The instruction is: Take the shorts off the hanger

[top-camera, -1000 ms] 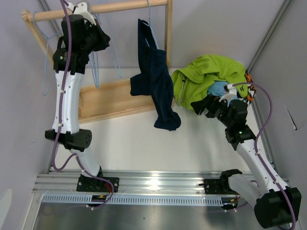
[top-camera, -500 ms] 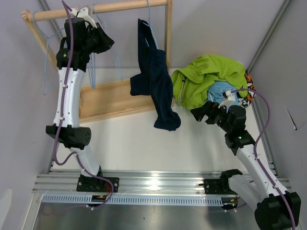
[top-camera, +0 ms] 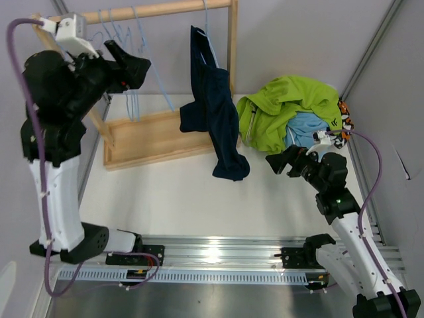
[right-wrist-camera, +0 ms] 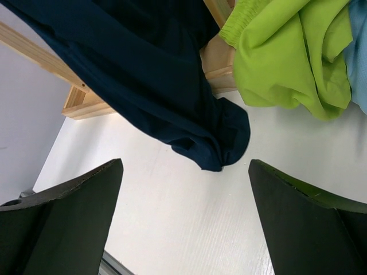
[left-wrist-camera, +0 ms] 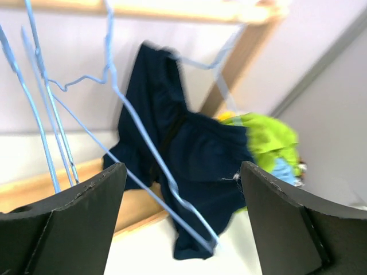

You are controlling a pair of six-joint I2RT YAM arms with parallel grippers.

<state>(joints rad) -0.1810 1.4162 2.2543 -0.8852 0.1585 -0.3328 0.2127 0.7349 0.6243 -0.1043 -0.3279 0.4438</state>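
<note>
One pair remains: left fingers (left-wrist-camera: 69,223), apart and empty, hover below the rail's (top-camera: 172,9) left end, navy shorts (top-camera: 215,112) hang near its right end, soft, light, probably best pinched at the waistband, and right fingers (right-wrist-camera: 63,223) gape empty farther right.

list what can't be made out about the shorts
- Dark navy fabric shorts: their hold on the thin blue wire hanger, hidden by folds in the top view, blurred in the left wrist view.
- Orange-black-white patterned shorts: top view, mostly hidden behind the crumpled lime green fabric shorts.
</note>
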